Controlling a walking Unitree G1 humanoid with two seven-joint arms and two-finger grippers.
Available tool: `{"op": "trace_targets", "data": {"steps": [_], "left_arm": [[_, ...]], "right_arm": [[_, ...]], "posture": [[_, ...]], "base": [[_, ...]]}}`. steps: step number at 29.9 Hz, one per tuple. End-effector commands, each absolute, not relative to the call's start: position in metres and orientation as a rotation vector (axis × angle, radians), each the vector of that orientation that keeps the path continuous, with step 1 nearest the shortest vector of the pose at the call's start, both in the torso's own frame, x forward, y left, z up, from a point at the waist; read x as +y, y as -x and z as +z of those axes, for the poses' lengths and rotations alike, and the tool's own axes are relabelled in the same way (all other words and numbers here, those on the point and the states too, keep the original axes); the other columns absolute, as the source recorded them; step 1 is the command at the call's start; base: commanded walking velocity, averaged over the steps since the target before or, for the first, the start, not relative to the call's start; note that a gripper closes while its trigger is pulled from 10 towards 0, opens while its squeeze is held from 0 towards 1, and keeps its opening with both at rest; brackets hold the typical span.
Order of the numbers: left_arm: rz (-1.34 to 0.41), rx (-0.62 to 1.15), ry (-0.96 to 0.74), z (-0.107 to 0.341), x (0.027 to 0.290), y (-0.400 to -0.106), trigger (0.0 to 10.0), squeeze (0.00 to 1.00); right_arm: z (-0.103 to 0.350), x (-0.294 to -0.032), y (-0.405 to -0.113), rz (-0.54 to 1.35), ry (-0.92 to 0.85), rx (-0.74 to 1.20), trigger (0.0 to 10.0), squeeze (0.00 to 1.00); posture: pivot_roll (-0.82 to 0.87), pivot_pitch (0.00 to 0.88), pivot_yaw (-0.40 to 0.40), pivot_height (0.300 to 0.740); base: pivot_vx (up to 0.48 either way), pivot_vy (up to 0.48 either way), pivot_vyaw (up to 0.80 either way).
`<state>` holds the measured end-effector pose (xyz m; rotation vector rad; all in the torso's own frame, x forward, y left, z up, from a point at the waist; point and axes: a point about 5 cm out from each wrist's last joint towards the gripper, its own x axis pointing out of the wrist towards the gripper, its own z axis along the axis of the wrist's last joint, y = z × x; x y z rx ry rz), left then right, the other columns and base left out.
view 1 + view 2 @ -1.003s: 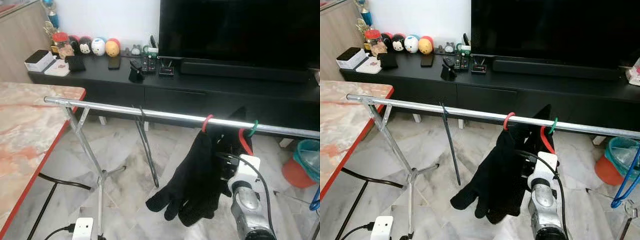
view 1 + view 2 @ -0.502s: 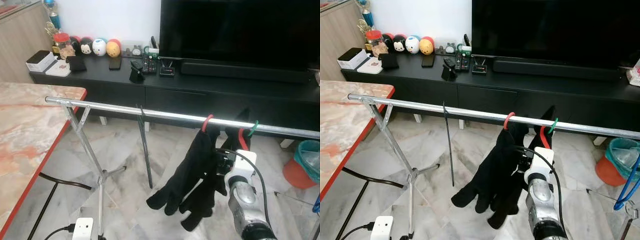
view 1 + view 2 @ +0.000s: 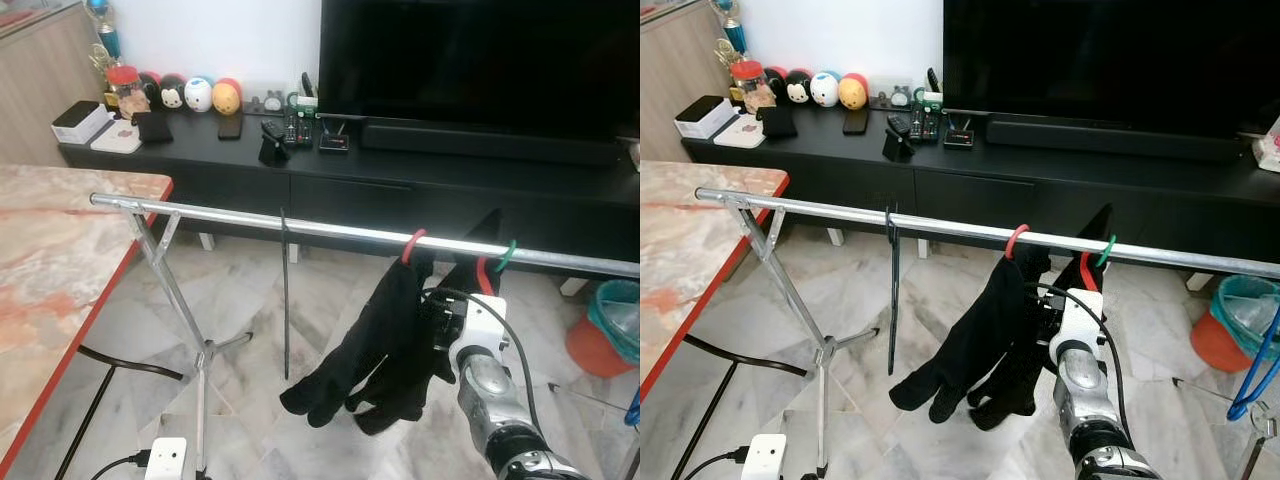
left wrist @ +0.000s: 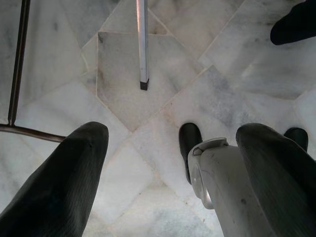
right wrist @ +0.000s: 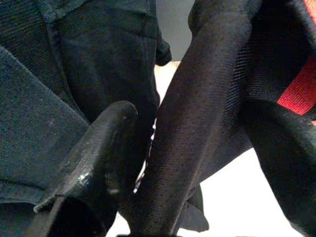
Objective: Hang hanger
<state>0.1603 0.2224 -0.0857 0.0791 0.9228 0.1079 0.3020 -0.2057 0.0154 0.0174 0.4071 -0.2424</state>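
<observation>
A large black television [image 3: 480, 60] fills the far wall above a long black console [image 3: 400, 175] that carries small round toys [image 3: 190, 92], remotes and boxes at its left end. Nearer, a silver rail [image 3: 300, 228] crosses the room on a folding stand, with a marble table [image 3: 50, 260] edged in red at the near left and a pale marble floor [image 3: 790, 320] below. A red hanger [image 3: 1015, 240] hooks over the rail right of centre, draped with a black garment [image 3: 975, 350] that hangs toward the floor; a green hook [image 3: 1106, 250] sits just beside it on the right. The right arm reaches up from the near right, its right gripper [image 5: 197, 148] buried in the dark cloth, fingers parted around a fold of it. The left gripper [image 4: 173, 173] hangs low over the floor tiles, fingers spread wide.
</observation>
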Motion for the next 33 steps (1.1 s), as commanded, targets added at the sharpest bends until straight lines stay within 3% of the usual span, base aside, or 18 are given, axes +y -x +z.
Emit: {"op": "trace_targets", "data": {"steps": [1,33], "left_arm": [[0.094,0.941,-0.085,-0.0881,0.2210,-0.1557,10.0,0.00],[0.097,0.928,-0.076,-0.0871,0.2206,-0.1579,10.0,0.00]], "right_arm": [[0.0185,-0.2078,-0.3053,-0.248,-0.014,0.401,0.0,0.00],[0.0181,-0.2030,-0.3054,-0.236,-0.004,0.385,0.0,0.00]], "posture": [[-0.04,0.000,-0.020,0.740],[-0.04,0.000,-0.018,0.740]], "base": [[0.000,0.000,0.00],[0.000,0.000,0.00]]}}
